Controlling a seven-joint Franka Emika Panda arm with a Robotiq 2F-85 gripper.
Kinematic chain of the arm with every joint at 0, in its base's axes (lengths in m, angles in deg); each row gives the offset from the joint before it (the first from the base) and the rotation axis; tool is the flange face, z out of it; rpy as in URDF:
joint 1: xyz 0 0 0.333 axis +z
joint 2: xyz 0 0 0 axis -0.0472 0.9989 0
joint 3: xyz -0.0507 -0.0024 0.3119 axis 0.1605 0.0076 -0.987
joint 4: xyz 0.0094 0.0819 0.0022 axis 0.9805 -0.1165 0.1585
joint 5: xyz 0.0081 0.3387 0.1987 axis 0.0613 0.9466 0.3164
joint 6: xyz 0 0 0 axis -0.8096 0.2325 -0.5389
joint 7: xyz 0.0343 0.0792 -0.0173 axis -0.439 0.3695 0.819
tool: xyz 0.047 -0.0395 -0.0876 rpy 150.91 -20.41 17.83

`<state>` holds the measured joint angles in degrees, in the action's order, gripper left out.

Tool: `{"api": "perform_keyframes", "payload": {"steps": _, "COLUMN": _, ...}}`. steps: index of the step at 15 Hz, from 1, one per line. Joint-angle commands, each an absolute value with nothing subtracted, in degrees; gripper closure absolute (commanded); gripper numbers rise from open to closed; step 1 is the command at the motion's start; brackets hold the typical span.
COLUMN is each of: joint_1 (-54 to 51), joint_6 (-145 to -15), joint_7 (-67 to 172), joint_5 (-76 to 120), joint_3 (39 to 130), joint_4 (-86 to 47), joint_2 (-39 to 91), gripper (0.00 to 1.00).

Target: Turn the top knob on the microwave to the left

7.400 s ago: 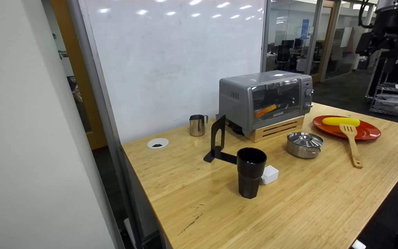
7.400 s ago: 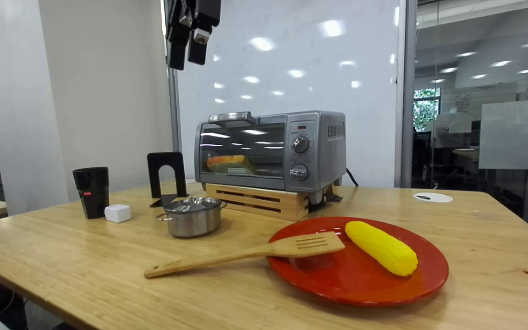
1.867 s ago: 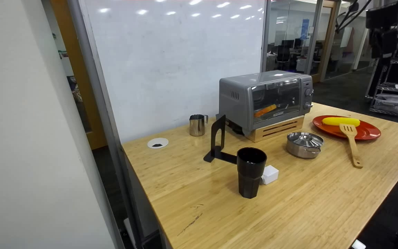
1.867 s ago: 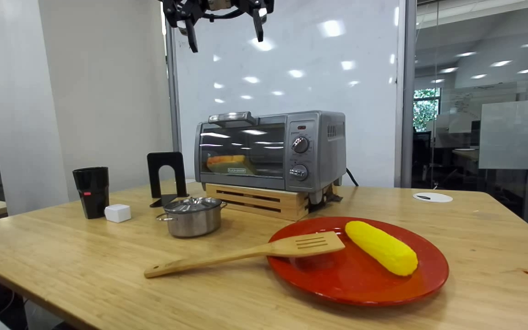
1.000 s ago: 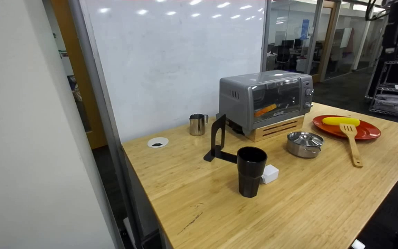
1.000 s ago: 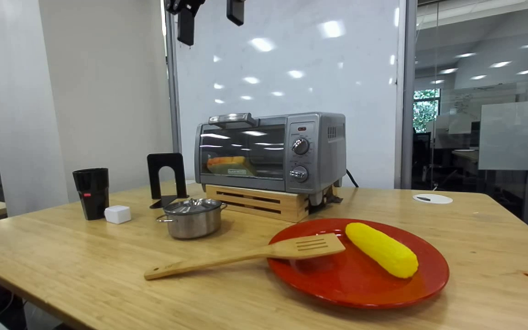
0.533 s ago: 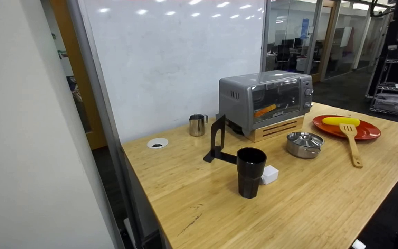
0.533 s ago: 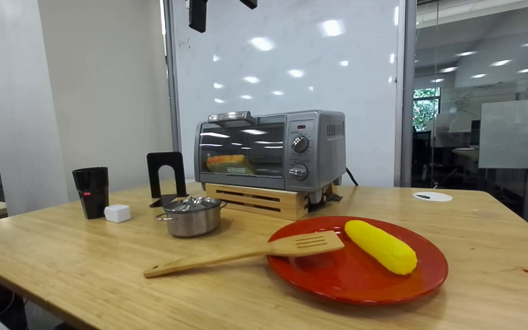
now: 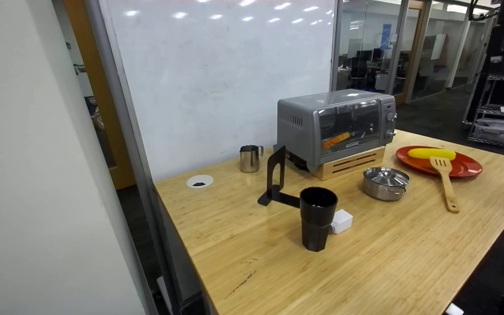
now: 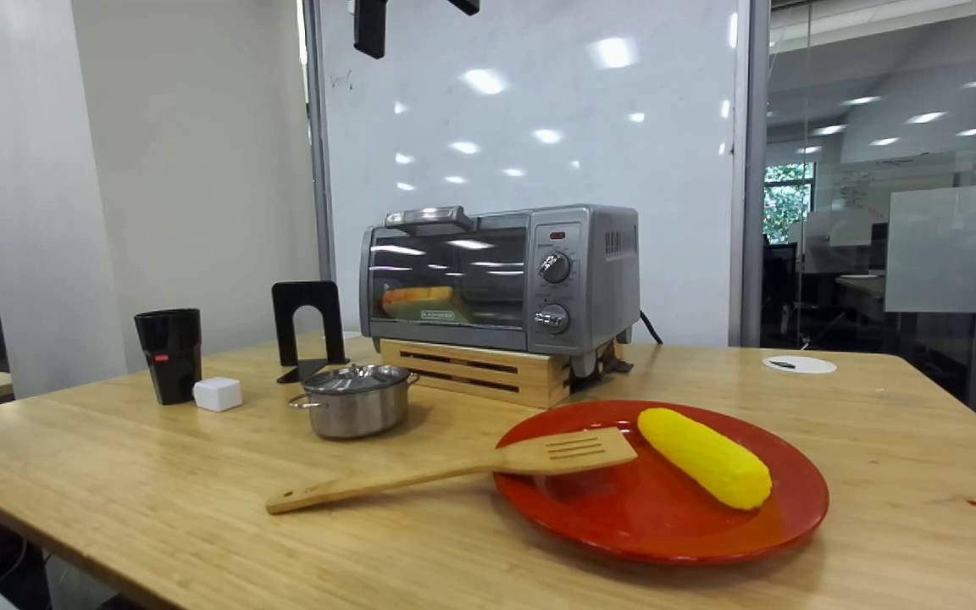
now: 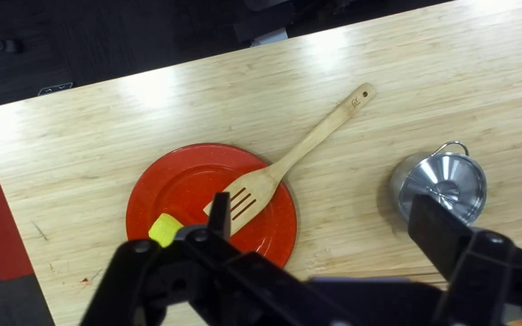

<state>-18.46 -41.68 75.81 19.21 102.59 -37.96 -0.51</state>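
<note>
The silver-grey microwave [image 10: 611,288] [image 9: 300,124] stands on a slatted wooden stand in both exterior views. Its door is shut, with an orange-topped item behind the glass. The top knob [image 10: 554,267] sits above the lower knob [image 10: 552,318] on the panel right of the door. In an exterior view the top knob [image 9: 391,117] shows nearly side-on. My gripper [image 11: 322,199] is open and empty in the wrist view, pointing down above the table. In an exterior view the gripper [image 10: 418,32] shows only its fingertips, well above the microwave and apart from it.
A red plate [image 10: 666,538] holds a yellow item [image 10: 706,457] and a wooden spatula [image 10: 446,470] in front of the microwave. A lidded steel pot [image 10: 358,411], white block [image 10: 218,394], black cup [image 10: 170,356] and black bookend [image 10: 308,296] stand left of it. A steel pitcher [image 9: 250,158] stands behind.
Since the oldest frames my gripper has turned and risen; its fingers, which looked close together, now show wide apart. It has barely moved in the last half second. The microwave and knobs look unchanged.
</note>
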Motion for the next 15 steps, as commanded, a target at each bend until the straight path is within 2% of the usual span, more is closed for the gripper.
{"api": "perform_keyframes", "payload": {"steps": 1, "joint_1": -18.85, "joint_6": -37.62, "joint_7": 74.78, "joint_5": 24.51, "joint_3": 102.93, "joint_4": -26.05, "joint_2": 7.99, "gripper": 0.00}}
{"api": "perform_keyframes", "payload": {"steps": 10, "joint_1": -23.66, "joint_6": -29.44, "joint_7": 66.62, "joint_5": 32.44, "joint_3": 101.06, "joint_4": 0.65, "joint_2": 28.46, "gripper": 0.00}}
{"api": "perform_keyframes", "payload": {"steps": 13, "joint_1": -25.55, "joint_6": -28.99, "joint_7": 68.83, "joint_5": 31.76, "joint_3": 99.56, "joint_4": 3.95, "joint_2": 31.79, "gripper": 0.00}}
{"api": "perform_keyframes", "payload": {"steps": 15, "joint_1": -24.10, "joint_6": -31.66, "joint_7": 71.11, "joint_5": 30.99, "joint_3": 100.69, "joint_4": 1.26, "joint_2": 31.84, "gripper": 0.00}}
